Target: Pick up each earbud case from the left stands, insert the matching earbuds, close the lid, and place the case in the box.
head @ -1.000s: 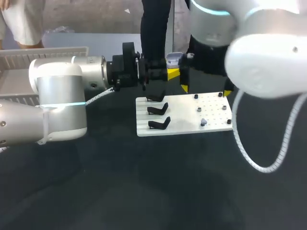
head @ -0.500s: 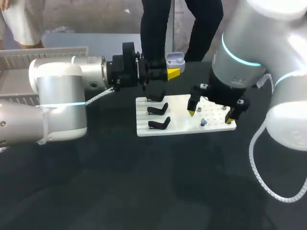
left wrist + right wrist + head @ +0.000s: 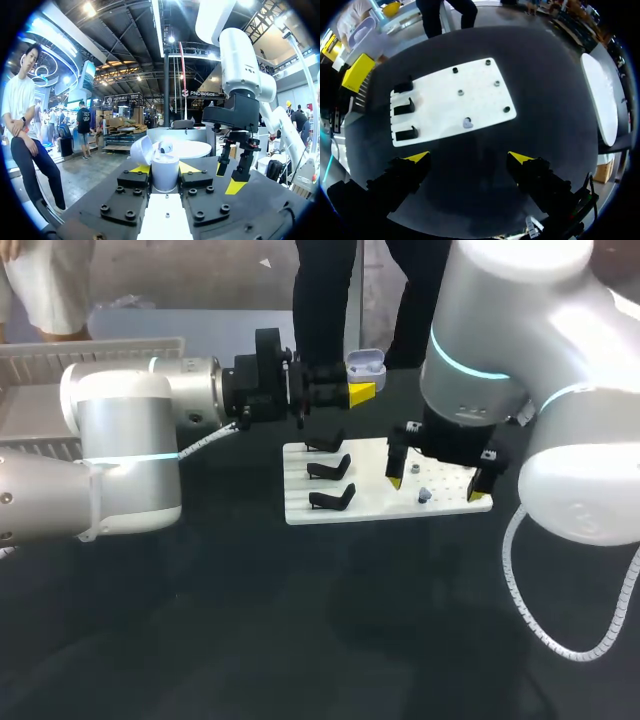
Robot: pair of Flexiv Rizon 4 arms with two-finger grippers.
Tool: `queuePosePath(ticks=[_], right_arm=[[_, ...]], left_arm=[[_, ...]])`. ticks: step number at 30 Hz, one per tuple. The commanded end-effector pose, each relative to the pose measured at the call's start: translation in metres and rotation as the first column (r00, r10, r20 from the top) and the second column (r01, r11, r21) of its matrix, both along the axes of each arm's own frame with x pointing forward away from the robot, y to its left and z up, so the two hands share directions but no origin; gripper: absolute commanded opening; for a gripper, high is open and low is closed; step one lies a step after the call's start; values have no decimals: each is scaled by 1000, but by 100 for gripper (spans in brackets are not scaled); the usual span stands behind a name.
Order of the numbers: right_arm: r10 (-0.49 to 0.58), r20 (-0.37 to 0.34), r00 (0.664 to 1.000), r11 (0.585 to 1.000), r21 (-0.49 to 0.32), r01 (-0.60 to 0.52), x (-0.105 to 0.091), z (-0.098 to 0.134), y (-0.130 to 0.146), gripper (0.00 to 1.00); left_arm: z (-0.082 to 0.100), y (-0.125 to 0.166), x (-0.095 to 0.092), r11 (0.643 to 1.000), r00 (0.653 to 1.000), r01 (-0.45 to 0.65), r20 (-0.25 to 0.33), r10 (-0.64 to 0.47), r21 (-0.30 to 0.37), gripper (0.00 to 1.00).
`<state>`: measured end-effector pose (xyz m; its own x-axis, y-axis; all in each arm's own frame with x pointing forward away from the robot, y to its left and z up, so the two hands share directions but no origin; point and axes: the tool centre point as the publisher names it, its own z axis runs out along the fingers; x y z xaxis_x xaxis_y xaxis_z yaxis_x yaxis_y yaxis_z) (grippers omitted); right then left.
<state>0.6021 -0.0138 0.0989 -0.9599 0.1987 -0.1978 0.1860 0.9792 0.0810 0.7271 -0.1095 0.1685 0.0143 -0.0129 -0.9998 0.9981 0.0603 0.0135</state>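
Note:
A pale earbud case (image 3: 366, 366) with its lid open is held above the table's far side, and my left gripper (image 3: 361, 388) is shut on it. In the left wrist view the case (image 3: 165, 171) stands upright between the yellow tips, with one earbud (image 3: 165, 146) seated inside. My right gripper (image 3: 437, 487) hangs open over the right half of the white board (image 3: 370, 495). From the right wrist view, a loose earbud (image 3: 468, 122) lies on the board (image 3: 440, 107) just ahead of the right gripper (image 3: 469, 157). Three black stands (image 3: 331, 499) along the board's left side are bare.
Several small dark pegs (image 3: 496, 83) stick up from the board's right half. A white slatted basket (image 3: 60, 365) stands at the far left behind my left arm. A person's legs (image 3: 325, 300) are at the table's far edge.
My right arm has swung down from high at the back and now hovers low over the board's right half, open throughout. The left arm and the case have not moved.

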Motion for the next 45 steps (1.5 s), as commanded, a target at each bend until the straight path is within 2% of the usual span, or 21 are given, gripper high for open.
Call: queuePosePath(ticks=[1, 6, 8, 20, 29, 31, 33, 37, 43, 45], right_arm=[[0, -3, 1000, 1000, -2, 0, 1, 0, 1, 100], [-32, -23, 999, 999, 22, 32, 10, -16, -4, 100], [-44, -9, 999, 999, 30, 44, 12, -21, -5, 100], [-92, -13, 996, 996, -11, 92, 23, -47, -5, 100], [-143, 55, 988, 989, 34, 141, 36, -57, -9, 99], [-141, 50, 989, 990, 29, 139, 38, -60, -8, 84], [-137, 48, 989, 990, 35, 136, 38, -62, -6, 83], [-133, 58, 989, 990, 44, 131, 39, -65, -4, 74], [-126, 47, 991, 992, 36, 124, 42, -68, -1, 65], [-126, 47, 991, 991, 40, 124, 43, -68, -1, 54]], left_arm=[[-1, 0, -2, 1000, 1000, -7, 3, 7, -3, 0], [-1, 0, -2, 1000, 1000, -7, 3, 7, -3, 0], [-1, 0, -2, 1000, 1000, -7, 3, 7, -3, 0], [-1, 0, -2, 1000, 1000, -7, 3, 7, -3, 0], [-1, 0, -2, 1000, 1000, -7, 3, 7, -3, 0], [-1, 0, -2, 1000, 1000, -7, 3, 7, -3, 0], [-1, 0, -2, 1000, 1000, -7, 3, 7, -3, 0], [-1, 0, -2, 1000, 1000, -7, 3, 7, -3, 0], [-1, 0, -2, 1000, 1000, -7, 3, 7, -3, 0], [-1, 0, -2, 1000, 1000, -7, 3, 7, -3, 0]])
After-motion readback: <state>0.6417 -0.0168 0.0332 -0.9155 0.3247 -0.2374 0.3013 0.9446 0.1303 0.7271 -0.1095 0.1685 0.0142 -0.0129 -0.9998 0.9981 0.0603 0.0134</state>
